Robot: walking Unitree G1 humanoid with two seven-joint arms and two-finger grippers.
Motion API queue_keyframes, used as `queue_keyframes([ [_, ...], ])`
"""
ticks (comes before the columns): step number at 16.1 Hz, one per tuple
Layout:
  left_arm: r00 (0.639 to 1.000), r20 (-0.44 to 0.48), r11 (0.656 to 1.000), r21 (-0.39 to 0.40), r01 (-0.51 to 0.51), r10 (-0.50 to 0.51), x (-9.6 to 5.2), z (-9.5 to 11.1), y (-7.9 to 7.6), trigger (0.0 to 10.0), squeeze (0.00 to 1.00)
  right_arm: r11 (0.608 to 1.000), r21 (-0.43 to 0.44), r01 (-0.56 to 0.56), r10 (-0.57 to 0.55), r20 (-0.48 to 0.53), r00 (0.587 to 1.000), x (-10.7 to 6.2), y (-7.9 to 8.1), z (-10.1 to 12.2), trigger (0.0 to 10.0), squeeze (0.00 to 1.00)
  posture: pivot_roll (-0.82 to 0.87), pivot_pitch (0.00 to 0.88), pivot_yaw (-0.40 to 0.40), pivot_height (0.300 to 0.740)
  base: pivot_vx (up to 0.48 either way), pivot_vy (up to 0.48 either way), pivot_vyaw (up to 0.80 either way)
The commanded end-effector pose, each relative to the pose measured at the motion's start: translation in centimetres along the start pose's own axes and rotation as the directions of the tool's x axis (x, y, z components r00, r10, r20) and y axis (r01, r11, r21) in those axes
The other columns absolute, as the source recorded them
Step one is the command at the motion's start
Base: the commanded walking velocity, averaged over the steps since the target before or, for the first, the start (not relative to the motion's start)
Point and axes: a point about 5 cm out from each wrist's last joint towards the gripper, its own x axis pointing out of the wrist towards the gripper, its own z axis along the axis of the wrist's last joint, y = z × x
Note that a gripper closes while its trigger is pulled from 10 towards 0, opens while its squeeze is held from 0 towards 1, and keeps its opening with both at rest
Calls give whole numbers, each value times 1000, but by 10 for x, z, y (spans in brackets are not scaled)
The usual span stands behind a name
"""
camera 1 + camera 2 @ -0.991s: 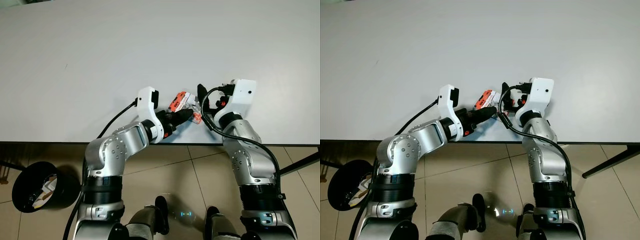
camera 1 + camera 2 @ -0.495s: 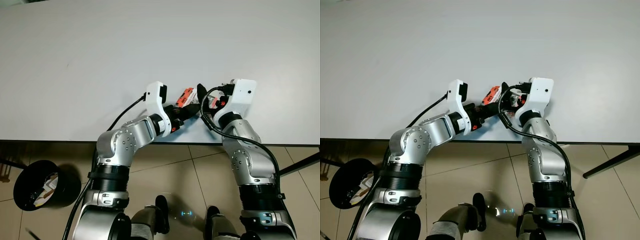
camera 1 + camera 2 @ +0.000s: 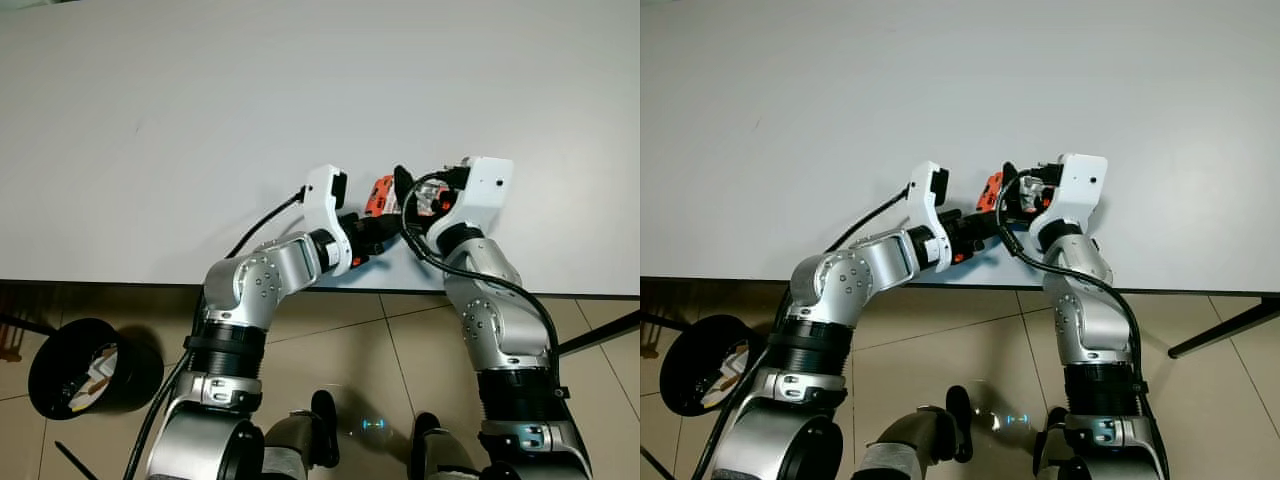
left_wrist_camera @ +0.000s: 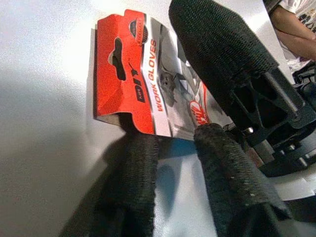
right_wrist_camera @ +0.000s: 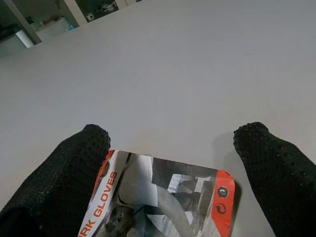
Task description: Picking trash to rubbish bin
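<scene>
An orange and white "Work Gloves" package (image 3: 380,195) lies on the white table (image 3: 200,120) near its front edge. My left gripper (image 3: 375,226) reaches in from the left. Its fingers are slightly apart, and their tips (image 4: 143,148) touch the package's near edge (image 4: 133,84). My right gripper (image 3: 420,198) is open just to the right. In the right wrist view its two fingers (image 5: 79,153) stand wide on either side of the package (image 5: 163,197). One right finger (image 4: 217,54) rests over the package's far end.
A black rubbish bin (image 3: 85,370) with paper scraps in it stands on the tiled floor at my lower left, below the table edge. A dark table leg (image 3: 600,330) slants at the right. A person's arm (image 4: 294,24) is beyond the table.
My left arm has swung to the right along the table's front edge and brought the package with it, up to the right gripper's fingers. The right arm has stayed put.
</scene>
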Motion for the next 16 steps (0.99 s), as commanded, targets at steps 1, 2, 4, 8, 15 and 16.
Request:
queue_keyframes([
  [1, 992, -126, 999, -54, 3, -9, 14, -28, -5, 0, 0, 999, 36, 20, -16, -100, 995, -4, -2, -22, 10000, 0, 49, 310, 207, 740, 0, 0, 0],
  [2, 992, -124, 999, -49, 5, -11, 14, -26, -5, 0, 0, 999, 36, 19, -16, -101, 995, -4, -2, -22, 10000, 0, 51, 311, 207, 740, 0, 0, 0],
  [4, 993, -121, 999, -44, 5, -11, 13, -25, -4, 0, 0, 999, 36, 19, -16, -102, 995, -5, -2, -23, 10000, 0, 51, 311, 207, 740, 0, 0, 0],
  [8, 994, -110, 999, -36, 5, -9, 12, -22, -3, 0, 0, 999, 36, 25, -21, -101, 995, -5, -3, -23, 10000, 0, 55, 315, 207, 740, 0, 0, 0],
  [15, 982, 166, 972, 198, -126, 93, -2, 30, -3, 10000, 0, 996, 21, 84, -82, -77, 994, -4, -14, -19, 10000, 0, 58, 313, 210, 740, 0, 0, 0],
  [16, 955, 273, 942, 276, -193, 116, -8, 47, -4, 10000, 0, 995, 5, 98, -98, -71, 993, -4, -16, -18, 10000, 0, 58, 313, 210, 740, 0, 0, 0],
])
